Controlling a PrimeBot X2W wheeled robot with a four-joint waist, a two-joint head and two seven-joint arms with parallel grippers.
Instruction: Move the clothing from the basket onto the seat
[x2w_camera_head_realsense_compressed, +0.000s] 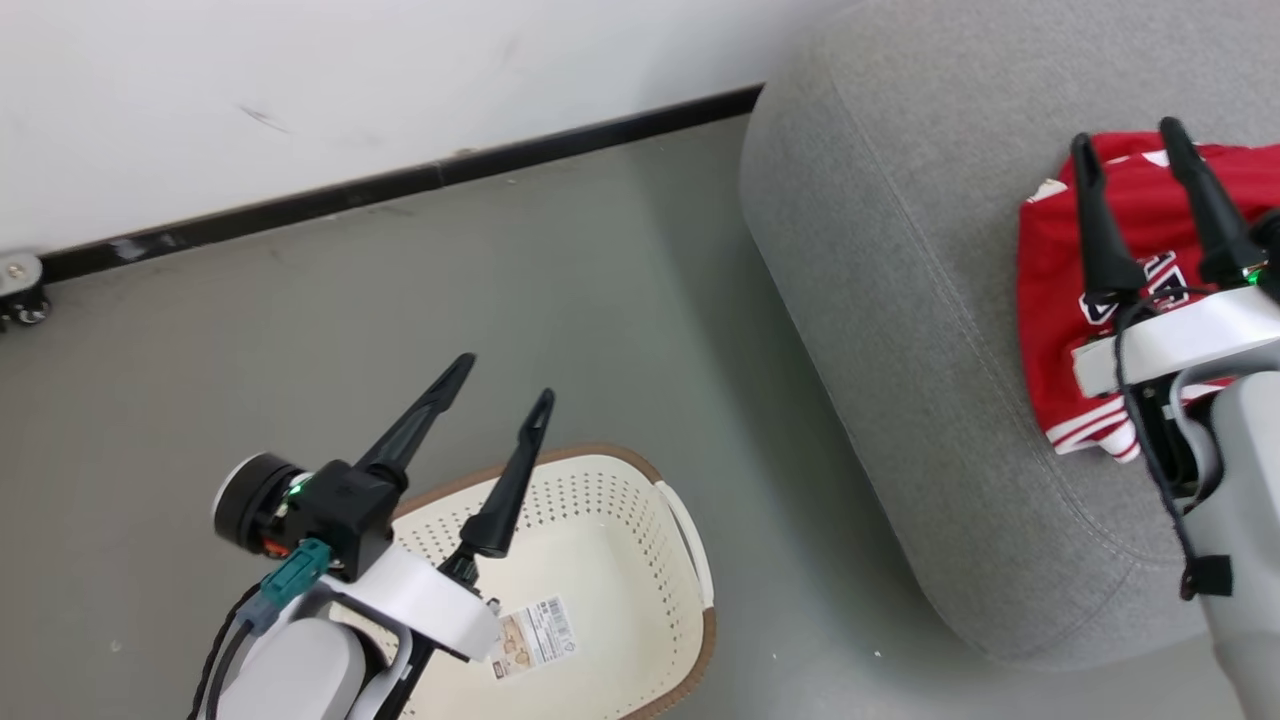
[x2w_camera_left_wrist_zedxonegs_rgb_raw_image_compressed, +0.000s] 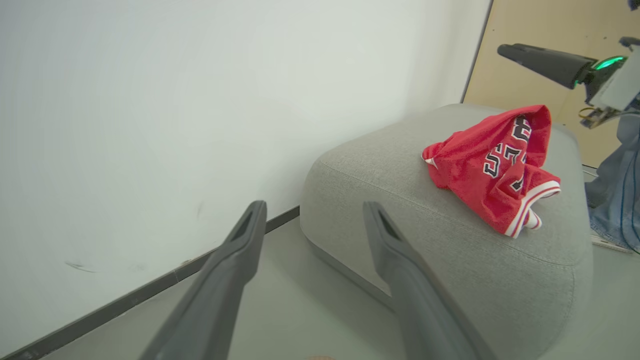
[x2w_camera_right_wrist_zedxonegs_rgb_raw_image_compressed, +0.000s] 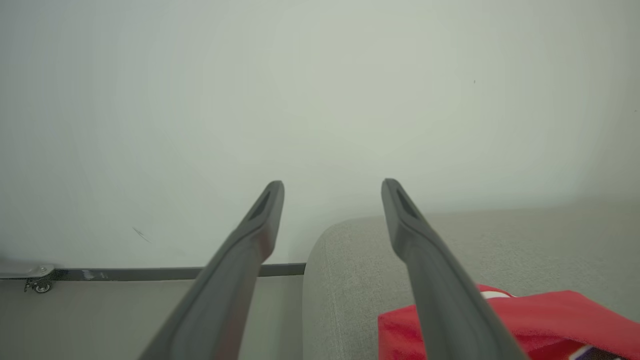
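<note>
All fingers (x2w_camera_head_realsense_compressed: 415, 425) are spread, empty; left gripper (x2w_camera_head_realsense_compressed: 505, 378) is raised over cream perforated plastic basket (x2w_camera_head_realsense_compressed: 600, 490); red fabric clothing (x2w_camera_head_realsense_compressed: 1050, 300) on grey upholstered seat (x2w_camera_head_realsense_compressed: 900, 300) is partly hidden by right gripper (x2w_camera_head_realsense_compressed: 1125, 132).

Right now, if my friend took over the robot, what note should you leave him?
Left gripper: open, empty, above the basket.
Right gripper: open, empty, above the clothing.
Clothing: red heap on the seat; one piece or two, I cannot tell.
Basket: on the floor beside the seat; the part in view holds just a label, the rest is behind the left arm.
Done: clothing is on the seat, it seems.
Left: check the basket's hidden corner.
</note>
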